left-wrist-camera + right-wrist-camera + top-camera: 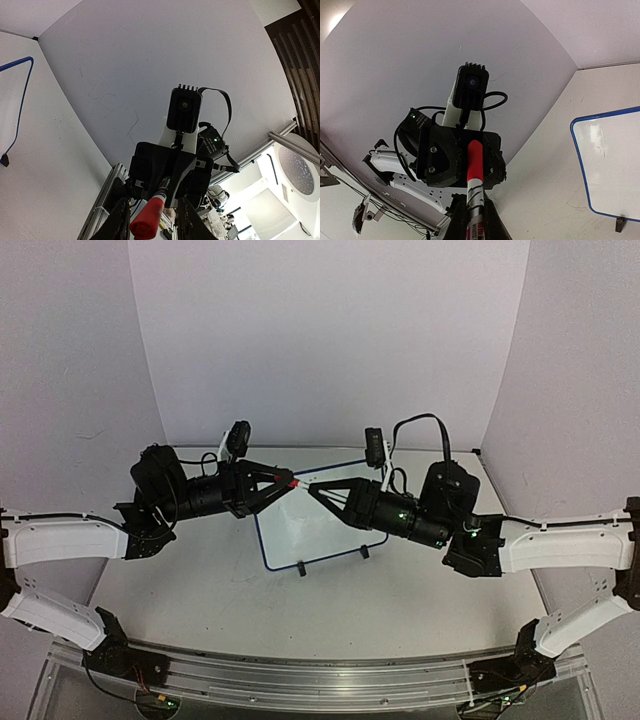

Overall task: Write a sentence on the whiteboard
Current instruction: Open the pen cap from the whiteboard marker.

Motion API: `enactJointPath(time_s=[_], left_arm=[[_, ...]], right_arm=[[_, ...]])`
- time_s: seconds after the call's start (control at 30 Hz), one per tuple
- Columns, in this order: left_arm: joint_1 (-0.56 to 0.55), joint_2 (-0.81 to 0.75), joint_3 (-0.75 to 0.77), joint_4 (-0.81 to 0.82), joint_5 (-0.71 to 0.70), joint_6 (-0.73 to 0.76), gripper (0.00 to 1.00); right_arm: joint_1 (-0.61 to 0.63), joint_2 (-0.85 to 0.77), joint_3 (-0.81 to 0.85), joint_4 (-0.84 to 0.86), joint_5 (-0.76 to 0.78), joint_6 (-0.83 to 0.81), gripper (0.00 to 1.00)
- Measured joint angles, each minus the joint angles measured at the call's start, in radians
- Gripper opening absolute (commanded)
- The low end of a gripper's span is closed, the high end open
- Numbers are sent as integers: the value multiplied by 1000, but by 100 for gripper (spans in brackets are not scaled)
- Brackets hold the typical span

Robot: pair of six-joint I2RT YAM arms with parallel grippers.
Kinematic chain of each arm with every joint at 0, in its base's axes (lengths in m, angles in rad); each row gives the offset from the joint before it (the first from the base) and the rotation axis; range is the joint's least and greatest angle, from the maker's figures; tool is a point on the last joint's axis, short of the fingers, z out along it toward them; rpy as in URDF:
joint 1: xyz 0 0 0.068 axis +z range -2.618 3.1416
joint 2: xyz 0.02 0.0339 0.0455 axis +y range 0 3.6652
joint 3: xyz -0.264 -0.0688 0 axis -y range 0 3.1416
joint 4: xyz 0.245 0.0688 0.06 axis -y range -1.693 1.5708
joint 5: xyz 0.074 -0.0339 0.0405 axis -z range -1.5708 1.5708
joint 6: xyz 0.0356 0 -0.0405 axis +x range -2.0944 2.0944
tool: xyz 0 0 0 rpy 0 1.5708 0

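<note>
So, starting on the left: the left hand (pixel 284 481) is held up over the tabletop (pixel 200 590), fingers parted a bit on either side of a red cap (pixel 147 220). Whether the cap is actually pinched can't be told, since a sliver of gap is seen on one side. The cap is sat on the end of a marker (pixel 476 200), and the marker's body is clamped tight in the right hand (pixel 314 486), which is pointed in from the other side. The whiteboard (pixel 320 535) is laid flat mid-tabletop, right below where both hands meet.
</note>
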Motion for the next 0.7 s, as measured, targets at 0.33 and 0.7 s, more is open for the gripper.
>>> enactJointPath(time_s=[0.33, 0.7], left_arm=[[0, 0, 1, 11, 0, -19, 0], [-21, -30, -34, 31, -36, -35, 0]], right_arm=[[0, 5, 1, 5, -5, -1, 0], [9, -15, -22, 14, -4, 1, 0]])
